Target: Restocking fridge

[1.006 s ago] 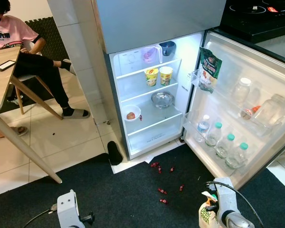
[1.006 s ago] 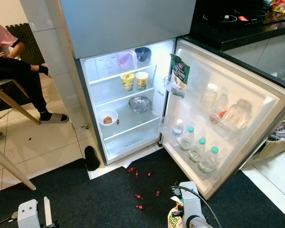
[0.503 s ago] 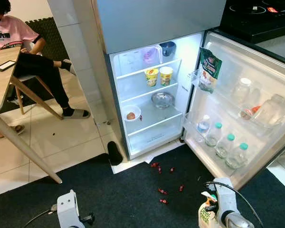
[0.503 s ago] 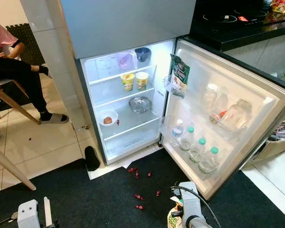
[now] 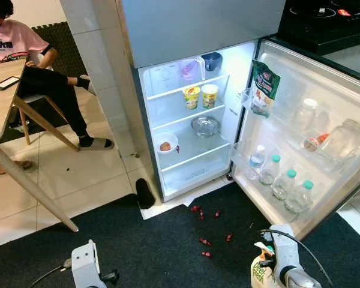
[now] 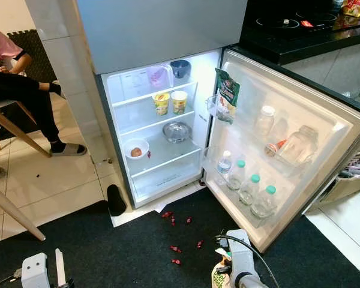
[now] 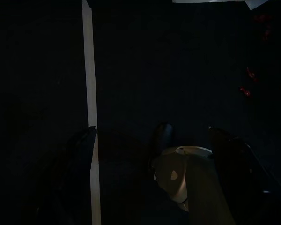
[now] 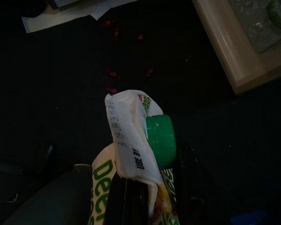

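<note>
The fridge (image 5: 195,171) stands open ahead, its door (image 5: 330,90) swung to the right. On its shelves are a pink pitcher (image 5: 189,69), two cup noodles (image 5: 192,96), a metal bowl (image 5: 205,125) and a white bowl with an apple (image 5: 166,144). The door racks hold a green bag (image 5: 264,87), jars and several water bottles (image 5: 285,183). My right gripper (image 8: 152,187) is low at my right side, shut on a juice carton (image 8: 131,136) with a green cap (image 8: 159,140). My left gripper (image 7: 151,133) hangs open over the dark mat, with nothing between its fingers.
Small red wrappers (image 5: 203,241) lie scattered on the dark mat (image 5: 168,252) before the fridge. A black slipper (image 5: 145,193) lies by its left corner. At the left a person (image 5: 24,54) sits at a wooden table (image 5: 0,102). A black stove top (image 5: 324,18) lies behind the door.
The person's foot under the table has shifted slightly. My arms, the carton and the fridge are as before.
</note>
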You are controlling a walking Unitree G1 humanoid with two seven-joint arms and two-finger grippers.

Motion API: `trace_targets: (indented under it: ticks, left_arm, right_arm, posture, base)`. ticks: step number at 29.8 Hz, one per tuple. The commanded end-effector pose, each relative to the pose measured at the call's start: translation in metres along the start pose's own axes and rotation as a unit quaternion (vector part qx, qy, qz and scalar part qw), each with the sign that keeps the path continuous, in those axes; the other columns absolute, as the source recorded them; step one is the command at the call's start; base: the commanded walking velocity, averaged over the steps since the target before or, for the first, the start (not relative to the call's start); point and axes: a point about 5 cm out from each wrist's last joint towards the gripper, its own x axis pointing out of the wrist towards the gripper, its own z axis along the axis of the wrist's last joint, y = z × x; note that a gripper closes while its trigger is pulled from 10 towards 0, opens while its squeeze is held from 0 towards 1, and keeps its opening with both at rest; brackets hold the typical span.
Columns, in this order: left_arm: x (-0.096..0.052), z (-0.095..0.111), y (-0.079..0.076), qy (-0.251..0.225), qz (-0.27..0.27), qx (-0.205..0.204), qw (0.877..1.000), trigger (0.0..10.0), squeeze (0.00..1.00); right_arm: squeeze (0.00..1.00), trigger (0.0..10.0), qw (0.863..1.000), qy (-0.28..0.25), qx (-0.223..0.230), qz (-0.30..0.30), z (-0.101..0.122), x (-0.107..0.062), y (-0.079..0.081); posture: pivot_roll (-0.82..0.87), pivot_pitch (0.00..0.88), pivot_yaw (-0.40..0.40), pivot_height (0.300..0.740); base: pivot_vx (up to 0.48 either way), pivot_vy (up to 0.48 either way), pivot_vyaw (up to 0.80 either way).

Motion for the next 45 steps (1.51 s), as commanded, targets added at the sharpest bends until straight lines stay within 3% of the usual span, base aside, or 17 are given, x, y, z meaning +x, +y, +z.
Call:
trace_targets:
  ticks: [1,15,18,20,32,45]
  left_arm:
    - [-0.001,-0.007,-0.002,0.010,-0.003,0.002,1.000,10.0,0.00]
    - [0.001,0.002,-0.001,0.002,-0.006,0.012,1.000,10.0,0.00]
    - [0.000,0.001,0.002,0.003,-0.003,0.008,1.000,10.0,0.00]
    - [0.000,0.001,0.002,0.003,-0.003,0.008,1.000,10.0,0.00]
    - [0.000,-0.007,-0.007,0.015,-0.019,0.007,1.000,10.0,0.00]
    - [-0.003,-0.014,-0.001,0.027,-0.016,0.000,1.000,10.0,0.00]
  right_arm:
    - [0.00,10.0,1.000,0.001,0.005,0.000,-0.001,0.000,-0.001]
    - [0.00,10.0,1.000,0.005,0.017,0.003,-0.004,-0.001,-0.004]
    - [0.00,10.0,0.998,0.003,0.064,0.023,-0.006,-0.002,-0.005]
    - [0.00,10.0,0.998,0.003,0.064,0.023,-0.006,-0.002,-0.005]
    - [0.00,10.0,0.998,0.002,0.061,0.030,-0.003,-0.001,-0.003]
    - [0.00,10.0,0.998,0.005,0.057,0.035,-0.006,-0.002,-0.002]
  posture:
    - [-0.02,0.000,0.024,0.740]
    - [-0.02,0.000,0.030,0.740]
    - [-0.02,0.000,0.031,0.740]
    - [-0.02,0.000,0.031,0.740]
    - [-0.02,0.000,0.042,0.740]
    - [-0.03,0.000,0.050,0.740]
  base:
    - [0.000,0.000,0.00]
    - [0.000,0.000,0.00]
    - [0.000,0.000,0.14]
    - [0.000,0.000,0.42]
    - [0.000,0.000,0.73]
    - [0.000,0.000,0.73]
